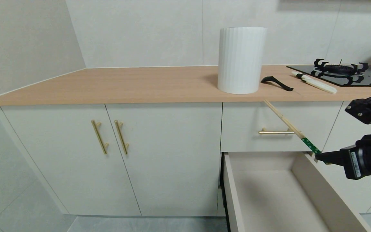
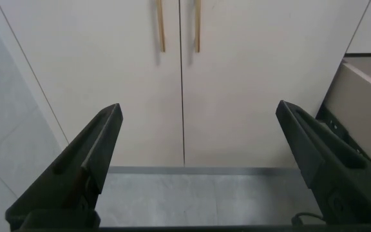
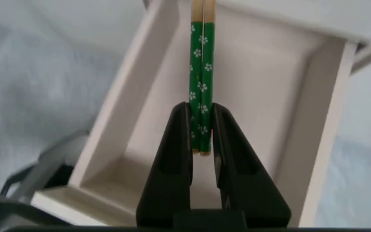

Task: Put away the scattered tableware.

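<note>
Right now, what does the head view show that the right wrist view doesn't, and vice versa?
Head view adds: countertop, white canister, black tool, knife, stove, closed cabinet doors. Right wrist view adds: flower print on the chopsticks' green ends, with the right gripper shut on them there. Shared: chopsticks, right gripper, open drawer.

The wooden countertop (image 1: pixel 124 84) bears a ribbed white canister (image 1: pixel 242 60), black utensil (image 1: pixel 277 82), white knife (image 1: pixel 315 84) and hob (image 1: pixel 340 73).
</note>
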Motion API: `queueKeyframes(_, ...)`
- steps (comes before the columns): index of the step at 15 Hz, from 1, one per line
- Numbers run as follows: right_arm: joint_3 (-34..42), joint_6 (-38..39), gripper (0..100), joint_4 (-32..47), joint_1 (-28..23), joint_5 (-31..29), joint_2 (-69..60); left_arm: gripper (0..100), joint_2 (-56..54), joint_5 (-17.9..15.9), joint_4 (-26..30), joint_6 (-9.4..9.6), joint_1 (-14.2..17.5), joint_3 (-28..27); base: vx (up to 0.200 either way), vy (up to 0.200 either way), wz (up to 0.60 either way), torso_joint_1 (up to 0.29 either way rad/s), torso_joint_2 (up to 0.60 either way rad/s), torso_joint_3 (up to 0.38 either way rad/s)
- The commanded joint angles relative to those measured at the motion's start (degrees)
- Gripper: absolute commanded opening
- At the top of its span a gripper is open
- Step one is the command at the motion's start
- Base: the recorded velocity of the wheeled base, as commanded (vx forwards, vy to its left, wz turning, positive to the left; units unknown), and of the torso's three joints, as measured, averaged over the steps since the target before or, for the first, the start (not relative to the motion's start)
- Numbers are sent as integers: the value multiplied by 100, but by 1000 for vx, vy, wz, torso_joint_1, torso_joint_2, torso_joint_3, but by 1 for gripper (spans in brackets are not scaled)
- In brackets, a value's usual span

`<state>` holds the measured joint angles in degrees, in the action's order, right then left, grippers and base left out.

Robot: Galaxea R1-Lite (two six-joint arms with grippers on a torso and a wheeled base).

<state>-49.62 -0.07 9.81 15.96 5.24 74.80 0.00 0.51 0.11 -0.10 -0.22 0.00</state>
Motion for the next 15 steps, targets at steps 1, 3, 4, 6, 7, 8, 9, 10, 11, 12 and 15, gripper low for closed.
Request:
queueKeyframes(1, 40, -10, 0, 12, 505, 232, -1337, 100, 0, 2, -2, 1, -4, 0, 0, 0, 0, -36, 115, 80)
queueKeyframes(3, 57, -19, 0, 311, 830, 223, -1486, 100, 0, 2, 7, 1, -4, 0, 0, 0, 0, -9, 30, 18)
queueKeyframes(4, 172, -28, 0, 328, 839, 249, -1257, 100, 0, 2, -2, 1, -4, 0, 0, 0, 0, 0, 0, 0)
queueKeyframes(6, 330, -37, 0, 311, 839, 284, -809, 100, 0, 2, -2, 1, -4, 0, 0, 0, 0, 0, 0, 0)
queueKeyframes(7, 391, -28, 0, 311, 839, 276, -519, 100, 0, 2, -2, 1, -4, 0, 0, 0, 0, 0, 0, 0)
queueKeyframes(8, 435, -28, 0, 302, 839, 276, -326, 100, 0, 2, -2, 1, -4, 0, 0, 0, 0, 0, 0, 0)
queueKeyframes(9, 541, -28, 0, 258, 830, 276, 96, 100, 0, 2, -2, 1, -4, 0, 0, 0, 0, 0, 0, 0)
queueKeyframes(10, 629, -37, 0, 91, 839, 258, 456, 100, 0, 2, 7, 1, -4, 0, 0, 0, 0, 0, 0, 0)
queueKeyframes(11, 699, -28, 0, -111, 839, 249, 702, 100, 0, 2, -2, 1, -4, 0, 0, 0, 0, 0, 0, 0)
queueKeyframes(12, 813, -28, 0, -384, 821, 240, 984, 100, 0, 2, -2, 1, -4, 0, 0, 0, 0, 0, 0, 0)
queueKeyframes(15, 875, -28, 0, -726, 672, 214, 1546, 100, 0, 2, -2, 1, -4, 0, 0, 0, 0, 0, 0, 0)
